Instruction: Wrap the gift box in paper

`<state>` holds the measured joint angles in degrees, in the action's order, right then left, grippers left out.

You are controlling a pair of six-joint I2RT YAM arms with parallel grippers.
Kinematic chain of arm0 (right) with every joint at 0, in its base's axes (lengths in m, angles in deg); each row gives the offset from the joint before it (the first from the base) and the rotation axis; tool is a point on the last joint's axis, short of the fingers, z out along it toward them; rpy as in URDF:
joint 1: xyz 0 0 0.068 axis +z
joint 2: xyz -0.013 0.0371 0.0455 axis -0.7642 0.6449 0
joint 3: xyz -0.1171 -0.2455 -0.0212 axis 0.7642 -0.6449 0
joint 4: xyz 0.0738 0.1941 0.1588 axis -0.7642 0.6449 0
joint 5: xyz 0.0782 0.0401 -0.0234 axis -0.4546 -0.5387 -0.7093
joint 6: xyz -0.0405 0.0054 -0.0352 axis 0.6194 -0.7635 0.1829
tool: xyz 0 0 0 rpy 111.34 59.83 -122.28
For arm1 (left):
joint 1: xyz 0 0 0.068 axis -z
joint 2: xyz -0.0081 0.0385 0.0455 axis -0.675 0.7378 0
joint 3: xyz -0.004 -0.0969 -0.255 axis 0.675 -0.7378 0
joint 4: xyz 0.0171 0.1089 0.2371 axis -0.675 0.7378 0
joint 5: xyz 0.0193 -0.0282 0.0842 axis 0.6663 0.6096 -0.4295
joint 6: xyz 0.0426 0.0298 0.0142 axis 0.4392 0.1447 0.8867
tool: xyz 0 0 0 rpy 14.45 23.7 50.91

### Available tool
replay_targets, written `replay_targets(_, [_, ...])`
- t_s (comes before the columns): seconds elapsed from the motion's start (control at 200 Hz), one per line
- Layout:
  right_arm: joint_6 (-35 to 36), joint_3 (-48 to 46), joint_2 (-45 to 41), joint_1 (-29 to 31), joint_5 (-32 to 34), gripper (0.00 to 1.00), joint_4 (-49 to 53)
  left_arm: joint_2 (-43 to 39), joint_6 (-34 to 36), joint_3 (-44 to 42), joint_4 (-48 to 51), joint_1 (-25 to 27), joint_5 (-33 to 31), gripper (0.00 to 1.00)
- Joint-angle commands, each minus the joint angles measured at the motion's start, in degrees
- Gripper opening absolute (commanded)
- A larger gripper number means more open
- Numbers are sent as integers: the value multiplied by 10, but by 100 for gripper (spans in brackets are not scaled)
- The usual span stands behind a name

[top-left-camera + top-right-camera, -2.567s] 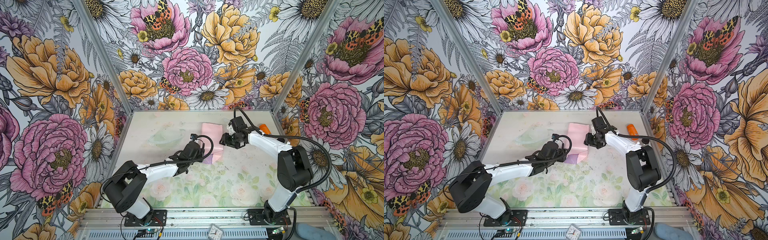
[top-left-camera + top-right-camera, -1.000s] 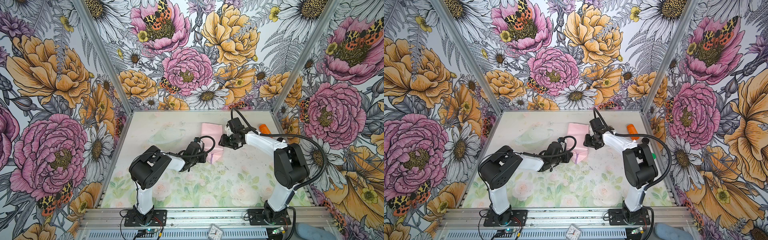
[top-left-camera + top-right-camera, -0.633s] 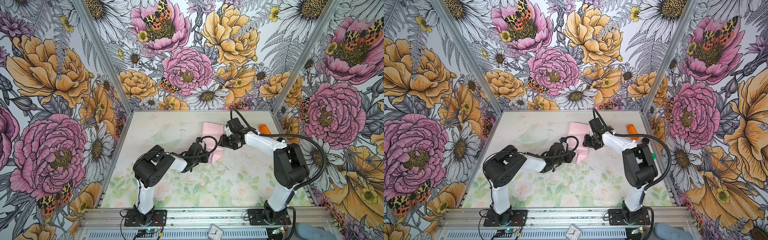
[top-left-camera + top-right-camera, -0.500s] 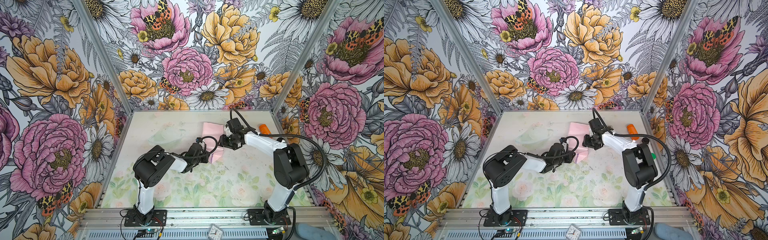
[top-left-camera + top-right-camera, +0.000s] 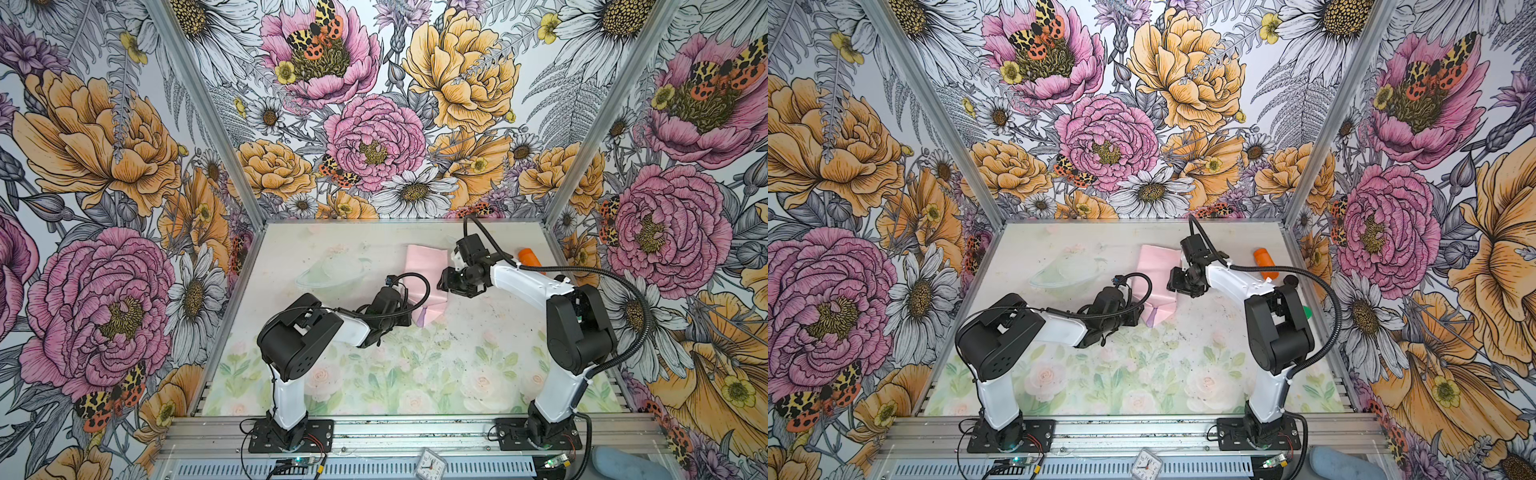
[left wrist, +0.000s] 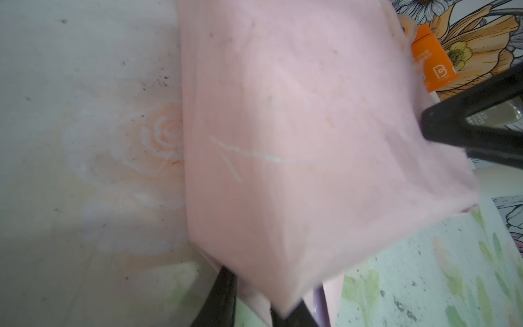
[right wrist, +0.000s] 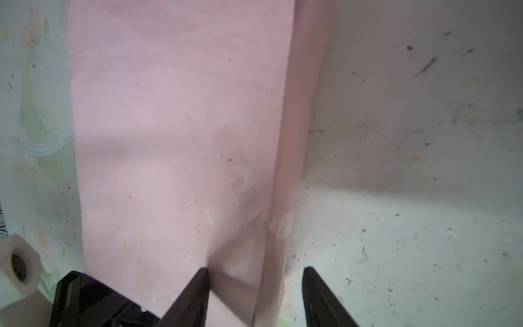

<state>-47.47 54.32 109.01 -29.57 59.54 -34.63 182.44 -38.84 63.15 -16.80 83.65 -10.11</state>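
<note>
The paper, a single sheet, lies on the tabletop a little behind its middle, between the two pincers. Both top views show its pale pink face up, with a sliver of the lilac face at the near edge. It is folded into a block with a flat top and sides. The gift box is wholly covered by it, and no navy surface shows in any view.

The left pincer is at the sheet's near left corner. In the left wrist view its two dark fingers stand narrow, with the folded corner of the paper pinched between them. That picture is blurred and the frame edge cuts off the finger bases.

The right pincer sits at the sheet's right edge with its jaws apart. In the right wrist view one finger rests on the pink top and the other hangs past the fold over bare tabletop, so it grips nothing.

One orange container lies near the right wall, its near end hidden behind the right arm. One green object peeks from behind that arm, too little of it visible to name. One small clock sits at the front rail. One pale blue shape is cut off at the front right corner. A whitish tube-like piece at the edge of the right wrist view cannot be identified.
</note>
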Motion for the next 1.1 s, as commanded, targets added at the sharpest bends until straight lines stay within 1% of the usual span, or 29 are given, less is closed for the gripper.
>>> replay_targets(0.0, [5,8,23,5,10,51,3,2,18,11,3,4,-12,22])
replay_targets(0.11, [8,1,29,10,11,45,3,13,20,22,5,11,-9,22])
replay_targets(0.275, [8,-7,29,17,9,42,3,27,20,38,5,24,-6,22])
replay_targets(0.585, [6,-11,29,24,13,41,3,55,17,57,4,28,-25,22])
replay_targets(0.895, [7,-26,23,22,27,39,3,12,20,13,3,5,-54,22])
replay_targets(1.096, [8,-24,20,23,26,39,3,24,24,20,3,6,-50,22])
